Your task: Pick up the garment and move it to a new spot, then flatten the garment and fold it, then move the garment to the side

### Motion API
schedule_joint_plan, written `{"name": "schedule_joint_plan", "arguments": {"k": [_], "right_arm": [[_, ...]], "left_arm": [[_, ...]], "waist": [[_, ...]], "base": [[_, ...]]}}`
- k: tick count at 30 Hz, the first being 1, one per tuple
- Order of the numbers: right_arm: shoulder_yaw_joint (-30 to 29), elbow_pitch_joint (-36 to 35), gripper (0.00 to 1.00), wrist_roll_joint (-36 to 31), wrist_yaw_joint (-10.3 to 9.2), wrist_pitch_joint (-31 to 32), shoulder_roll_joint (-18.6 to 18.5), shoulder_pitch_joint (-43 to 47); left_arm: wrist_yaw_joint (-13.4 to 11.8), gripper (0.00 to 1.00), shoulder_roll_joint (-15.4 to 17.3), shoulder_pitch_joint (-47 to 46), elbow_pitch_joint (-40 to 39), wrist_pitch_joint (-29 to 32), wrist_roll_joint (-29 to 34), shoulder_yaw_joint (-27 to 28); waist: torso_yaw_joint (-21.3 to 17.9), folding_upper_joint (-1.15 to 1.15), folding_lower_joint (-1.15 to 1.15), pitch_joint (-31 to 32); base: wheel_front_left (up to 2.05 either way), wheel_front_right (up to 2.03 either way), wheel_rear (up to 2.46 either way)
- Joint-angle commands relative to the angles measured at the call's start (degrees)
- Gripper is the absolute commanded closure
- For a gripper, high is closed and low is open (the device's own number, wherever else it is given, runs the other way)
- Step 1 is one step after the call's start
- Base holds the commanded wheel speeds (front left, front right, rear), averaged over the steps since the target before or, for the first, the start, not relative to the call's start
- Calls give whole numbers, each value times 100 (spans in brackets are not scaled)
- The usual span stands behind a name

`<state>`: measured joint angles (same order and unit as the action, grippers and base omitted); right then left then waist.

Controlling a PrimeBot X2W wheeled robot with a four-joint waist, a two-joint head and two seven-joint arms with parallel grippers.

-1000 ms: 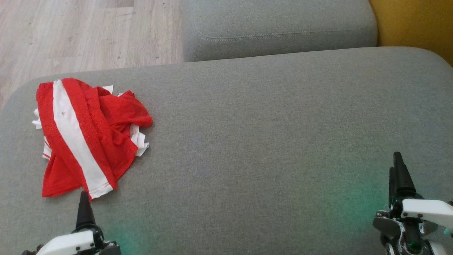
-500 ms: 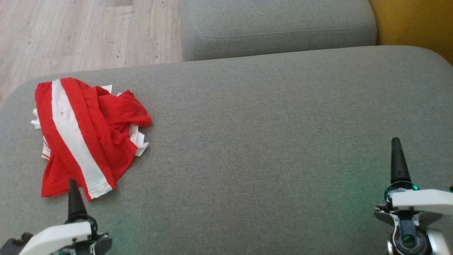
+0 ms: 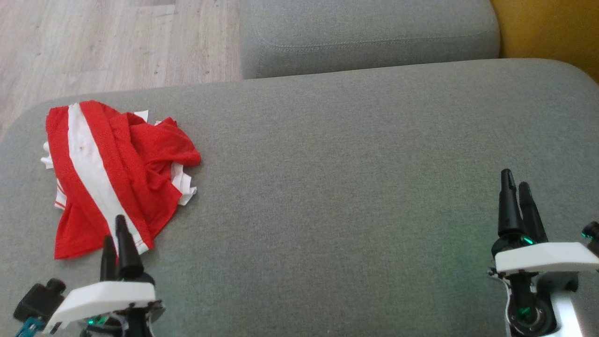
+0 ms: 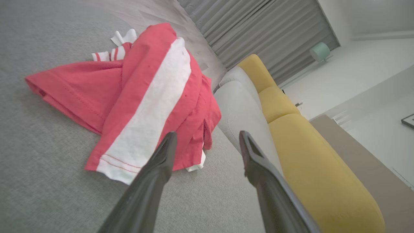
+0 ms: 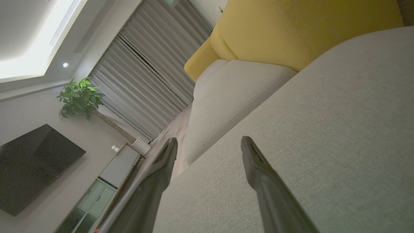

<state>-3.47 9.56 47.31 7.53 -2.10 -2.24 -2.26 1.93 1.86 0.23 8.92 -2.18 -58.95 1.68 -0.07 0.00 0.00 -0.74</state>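
Observation:
The garment (image 3: 112, 173), red with a broad white stripe, lies crumpled on the left part of the grey cushion (image 3: 351, 187). My left gripper (image 3: 114, 231) is open at its near hem, fingertips over the end of the white stripe. In the left wrist view the garment (image 4: 139, 97) lies just ahead and to the left of the left gripper (image 4: 207, 136), one finger (image 4: 161, 161) overlapping the hem and nothing between the jaws. My right gripper (image 3: 514, 180) stands open over bare cushion at the right, far from the garment. In its own wrist view the right gripper (image 5: 209, 139) holds nothing.
A second grey cushion (image 3: 369, 37) sits behind the one I work on, with a yellow sofa part (image 3: 552, 28) at the far right. Wooden floor (image 3: 93, 42) lies beyond the cushion's rounded left and far edges. Bare grey fabric stretches between the garment and the right gripper.
Both grippers have moved forward up the view and turned so both fingers show. The left one has reached the garment's near hem. The garment has not moved.

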Motion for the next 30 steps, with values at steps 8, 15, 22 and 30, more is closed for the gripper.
{"name": "schedule_joint_plan", "arguments": {"k": [8,15,22,30], "right_arm": [[224,-379,0,-1027,-2,-220,-43,-309],[347,-434,0,-1708,-2,-338,-45,-319],[468,-467,0,-2381,-3,-456,-47,-322],[570,-507,0,-3136,-3,-591,-50,-314]], "left_arm": [[-52,0,63,-282,-361,-217,1157,-294],[-105,0,134,-305,-384,-334,1854,-554],[-259,0,286,-343,-376,-452,2505,-856],[-490,0,461,-414,-389,-586,3130,-1213]], "waist": [[-13,0,0,-9],[-30,0,0,-25],[-46,0,0,-48],[-42,0,0,-79]], "base": [[0,0,0],[0,0,0],[0,0,0],[0,0,0]]}}
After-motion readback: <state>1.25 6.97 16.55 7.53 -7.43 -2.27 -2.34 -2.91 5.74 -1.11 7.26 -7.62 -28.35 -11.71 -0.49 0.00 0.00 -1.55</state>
